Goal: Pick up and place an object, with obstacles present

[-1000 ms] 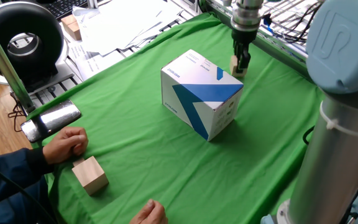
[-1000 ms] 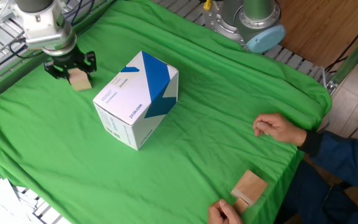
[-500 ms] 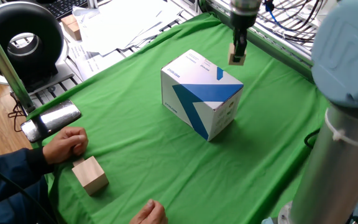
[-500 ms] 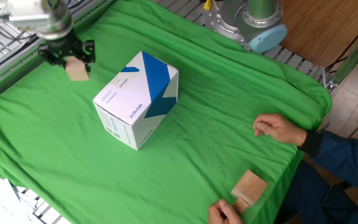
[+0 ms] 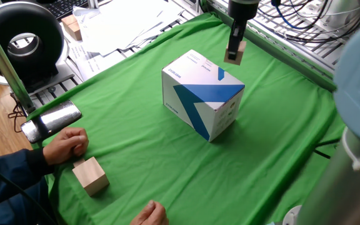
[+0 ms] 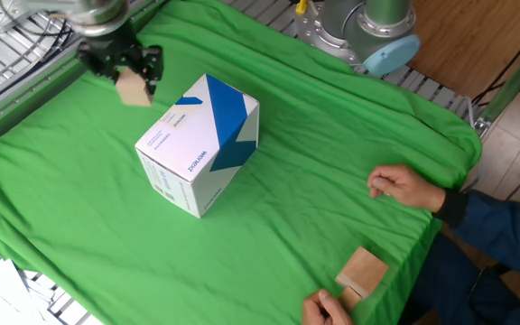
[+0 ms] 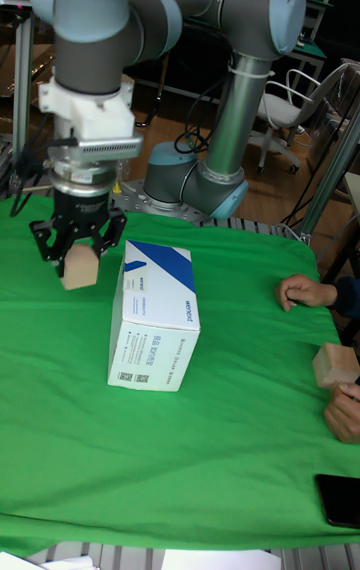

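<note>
My gripper [image 5: 234,55] [image 6: 132,83] [image 7: 78,265] is shut on the small tan wooden cube [image 5: 235,54] [image 6: 134,88] [image 7: 79,269] and holds it in the air above the green cloth. The cube hangs beside the far top edge of the obstacle, a large white box with blue triangles [image 5: 202,94] [image 6: 198,143] [image 7: 155,312]. In the tall fixed view the cube is just left of the box, about level with its top.
A larger pale wooden block [image 5: 90,175] [image 6: 361,273] [image 7: 334,366] sits near a person's hands [image 5: 65,144] [image 6: 403,190] at the cloth's edge. Papers [image 5: 124,22] and a black round device [image 5: 22,39] lie beyond the cloth. A phone [image 7: 340,500] lies at the near right.
The gripper has lifted the small cube off the cloth and carried it upward and toward the box. The box, the block and the hands have stayed put.
</note>
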`<state>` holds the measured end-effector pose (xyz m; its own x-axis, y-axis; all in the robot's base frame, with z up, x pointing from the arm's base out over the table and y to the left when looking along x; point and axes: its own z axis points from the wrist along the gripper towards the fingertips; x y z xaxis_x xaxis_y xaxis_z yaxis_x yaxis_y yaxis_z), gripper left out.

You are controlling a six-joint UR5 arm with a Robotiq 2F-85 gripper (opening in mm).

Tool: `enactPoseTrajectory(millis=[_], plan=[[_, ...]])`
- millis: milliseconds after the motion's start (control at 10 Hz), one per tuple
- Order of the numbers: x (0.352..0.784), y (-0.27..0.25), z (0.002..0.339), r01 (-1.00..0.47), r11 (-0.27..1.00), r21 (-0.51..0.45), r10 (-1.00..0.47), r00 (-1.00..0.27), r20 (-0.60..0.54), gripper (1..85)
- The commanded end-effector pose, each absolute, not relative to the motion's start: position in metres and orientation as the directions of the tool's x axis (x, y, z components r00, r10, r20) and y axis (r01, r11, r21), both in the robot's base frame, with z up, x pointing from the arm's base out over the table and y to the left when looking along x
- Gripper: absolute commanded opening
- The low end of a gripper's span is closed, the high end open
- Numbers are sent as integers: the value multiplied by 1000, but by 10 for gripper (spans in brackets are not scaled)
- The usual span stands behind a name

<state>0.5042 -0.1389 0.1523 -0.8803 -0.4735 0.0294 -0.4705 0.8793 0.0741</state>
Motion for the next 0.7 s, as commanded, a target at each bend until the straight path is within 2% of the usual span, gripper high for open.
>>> enactPoseTrajectory(millis=[0,200,300,500,600], plan=[[488,-139,168,-425,905,27,-426,-905,10,13],[501,-141,166,-428,903,19,-428,-904,-23,13],[502,-150,166,-423,906,-14,-423,-906,-15,13],[501,-147,166,-441,898,-4,-441,-898,-14,13],[508,-140,166,-423,906,11,-422,-905,-52,13]])
